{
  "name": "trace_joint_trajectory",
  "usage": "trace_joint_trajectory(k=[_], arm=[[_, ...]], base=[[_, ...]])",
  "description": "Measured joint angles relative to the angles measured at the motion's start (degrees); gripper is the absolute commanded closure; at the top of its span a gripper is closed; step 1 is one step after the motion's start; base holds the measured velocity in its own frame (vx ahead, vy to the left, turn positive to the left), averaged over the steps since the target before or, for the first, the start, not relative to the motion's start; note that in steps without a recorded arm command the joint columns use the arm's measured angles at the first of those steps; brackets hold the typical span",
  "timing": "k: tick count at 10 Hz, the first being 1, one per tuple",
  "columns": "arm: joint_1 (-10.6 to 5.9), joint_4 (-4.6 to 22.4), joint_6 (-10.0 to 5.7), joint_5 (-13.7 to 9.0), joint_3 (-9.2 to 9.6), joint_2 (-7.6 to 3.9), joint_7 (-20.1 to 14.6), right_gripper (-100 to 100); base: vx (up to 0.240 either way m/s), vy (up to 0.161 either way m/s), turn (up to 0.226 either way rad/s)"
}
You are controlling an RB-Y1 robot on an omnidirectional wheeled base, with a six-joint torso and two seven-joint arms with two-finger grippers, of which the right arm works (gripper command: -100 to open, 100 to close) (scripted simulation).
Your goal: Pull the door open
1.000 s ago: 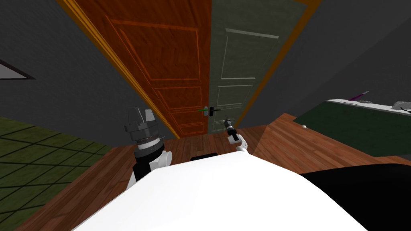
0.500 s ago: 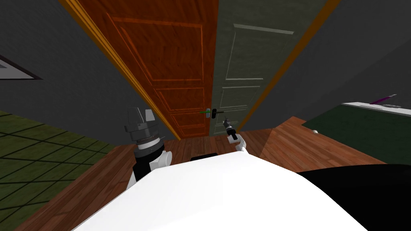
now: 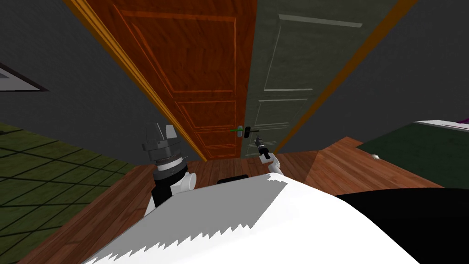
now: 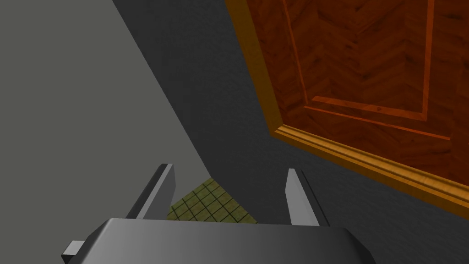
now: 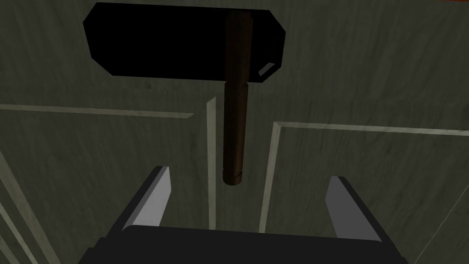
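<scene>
Grey-green, with raised panels, the door (image 3: 284, 59) stands straight ahead, set beside an orange-brown wood panelled leaf (image 3: 192, 59) inside an orange frame (image 3: 137, 78). My right arm reaches forward and low from the chest. The right tool (image 3: 257, 140) points up at the door's dark brown lever handle (image 3: 253, 131). In the right wrist view, the handle (image 5: 236, 133) hangs from a black plate (image 5: 160, 41), its free end just ahead of the right tool (image 5: 248, 174). The fingers are spread wide and grip nothing. My left arm is raised upright beside the chest. The left tool (image 3: 159, 133) points upward, fingers apart and empty, near the frame's corner.
</scene>
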Motion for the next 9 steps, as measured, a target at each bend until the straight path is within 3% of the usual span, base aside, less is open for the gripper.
trace_joint_trajectory(k=[1, 3, 5, 6, 9], arm=[[-0.05, 0.12, 0.05, 0.03, -0.01, -0.02, -0.11, -100], [0.41, 1.75, -0.59, -0.79, -1.71, -1.62, -0.42, -100], [0.7, 3.73, -1.8, -1.71, -3.14, -3.68, -1.0, -100], [0.89, 4.79, -2.19, -2.44, -3.93, -5.58, -1.87, -100], [1.04, 7.0, -3.65, -3.69, -5.69, -7.64, -2.62, -100]], base=[[0.057, 0.017, 0.064], [0.083, 0.012, 0.061], [0.092, 0.009, 0.076], [0.148, -0.013, 0.125], [0.208, -0.007, 0.147]])
